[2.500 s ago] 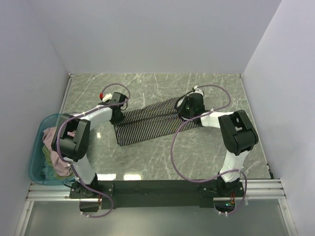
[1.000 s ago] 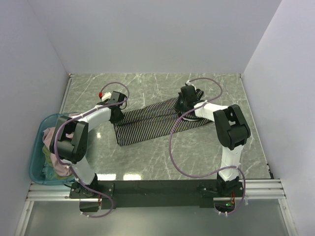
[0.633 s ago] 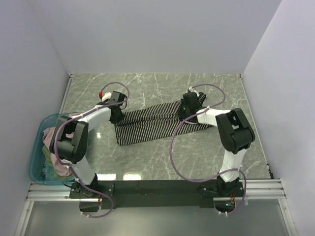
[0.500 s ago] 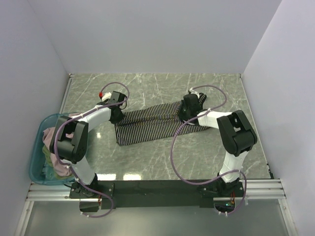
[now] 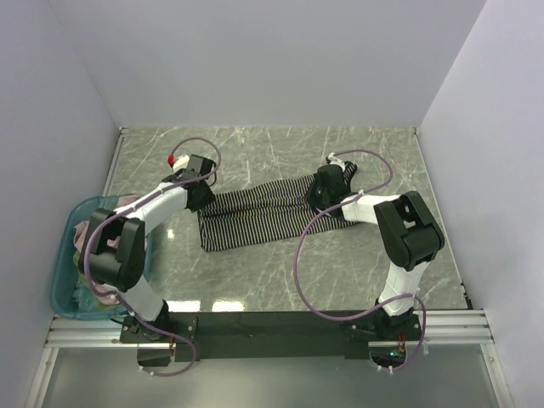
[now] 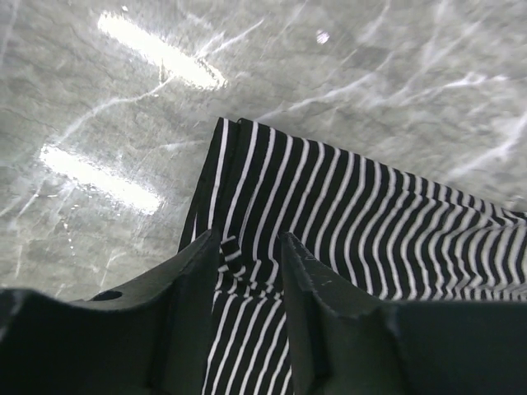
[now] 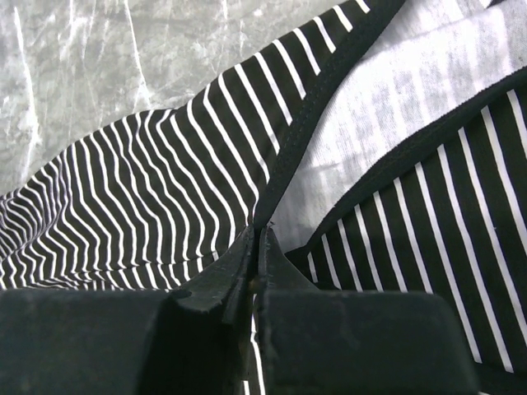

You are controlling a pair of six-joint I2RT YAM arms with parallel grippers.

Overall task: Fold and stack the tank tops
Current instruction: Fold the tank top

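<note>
Top view: the striped tank top (image 5: pixel 255 217) lies as a long band across the middle of the marble table (image 5: pixel 280 144), one end by each arm.

Change noted: a second ago the right arm was reached out toward the far edge. It has since come back toward me, to roughly where it stood before that excursion. The left wrist has shifted slightly toward the far-left, and its elbow has swung out over the tub.

Right gripper (image 7: pixel 257 234): clenched, with the dark-edged trim of the neck or armhole pinched between the tips. The pale inside of the fabric shows just beyond.

Left gripper (image 6: pixel 251 243): jaws parted and low over the hem corner. Stripes run unbroken through the gap, with a small ruck beside one finger. I read this as released, not grasping.

Remaining tops: the pink tank top (image 5: pixel 83 234) is bundled in the teal tub (image 5: pixel 64 293) at my left. There is a greenish tint beneath it, too small to call.

Judgement: the out-and-back pull looks like a tensioning pass to flatten the band, and the left side has let go afterwards. The lengthwise stage seems about done and a crosswise fold is probably next. With only one end held, dragging could skew the band. No stack has been started
</note>
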